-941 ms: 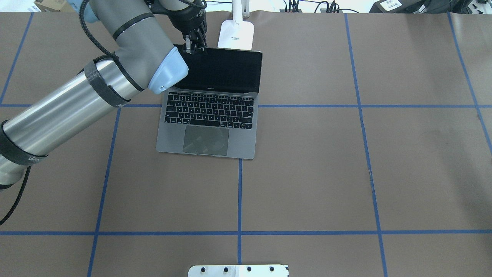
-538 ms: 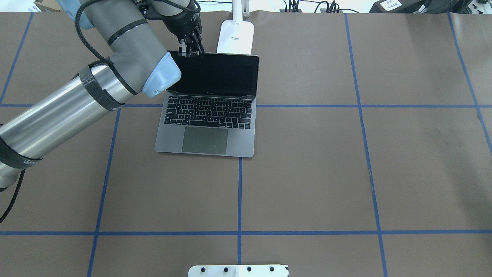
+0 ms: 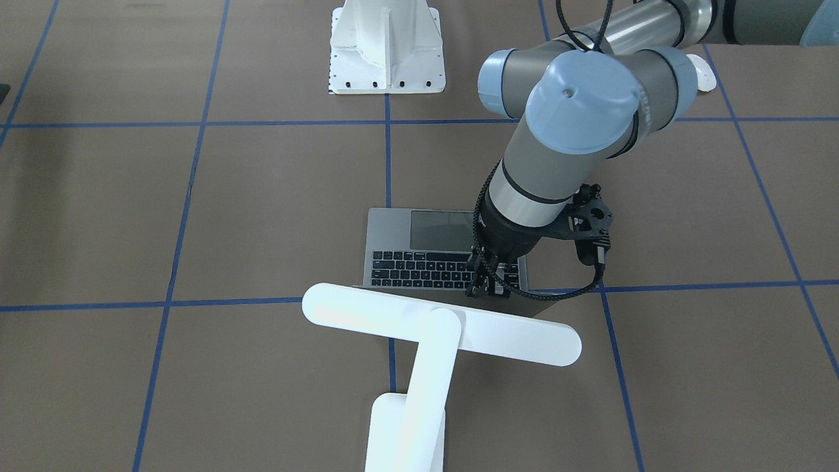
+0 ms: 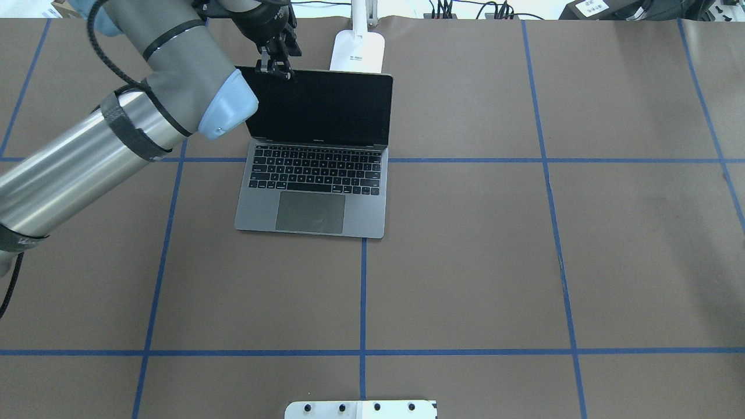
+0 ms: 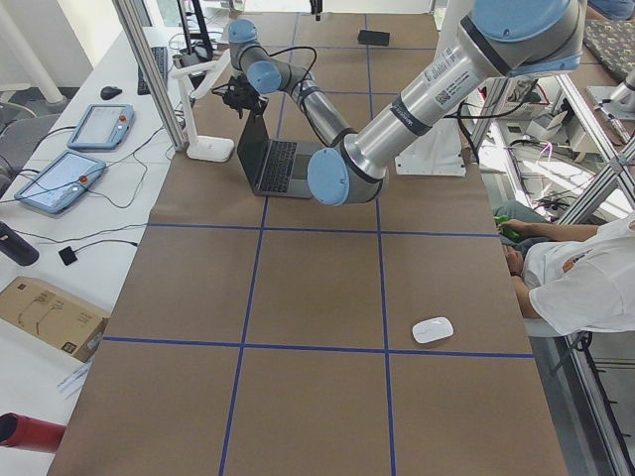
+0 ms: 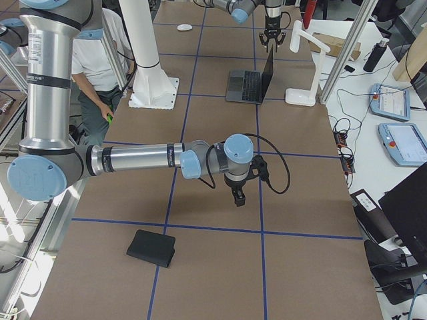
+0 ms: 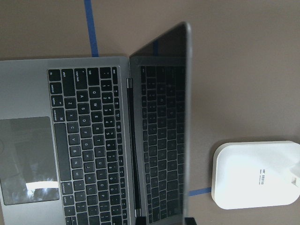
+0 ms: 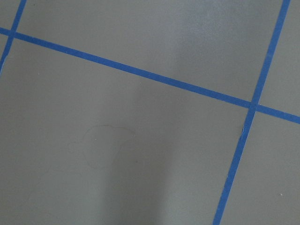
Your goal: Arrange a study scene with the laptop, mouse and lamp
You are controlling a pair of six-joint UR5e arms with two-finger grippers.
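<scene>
The laptop [image 4: 314,195] stands open on the brown table, screen dark, keyboard toward the robot; it also shows in the front view [image 3: 419,239] and the left wrist view [image 7: 84,140]. My left gripper [image 4: 277,66] is at the left end of the lid's top edge, fingers apart, holding nothing. The white lamp [image 3: 439,324] stands just behind the laptop, its base [image 4: 358,51] at the far table edge. The white mouse [image 5: 433,329] lies far off near the robot's left side [image 3: 704,75]. My right gripper [image 6: 238,197] hangs over bare table; I cannot tell whether it is open.
A white bolted pedestal [image 3: 387,46] stands at the robot's side of the table. A black mat [image 6: 152,248] lies at the right end. A seated person [image 5: 585,288] is beside the table. Teach pendants [image 5: 69,174] lie on the side bench.
The laptop lid has tilted further back, and my left gripper has moved with its top edge toward the far side and a little left.
</scene>
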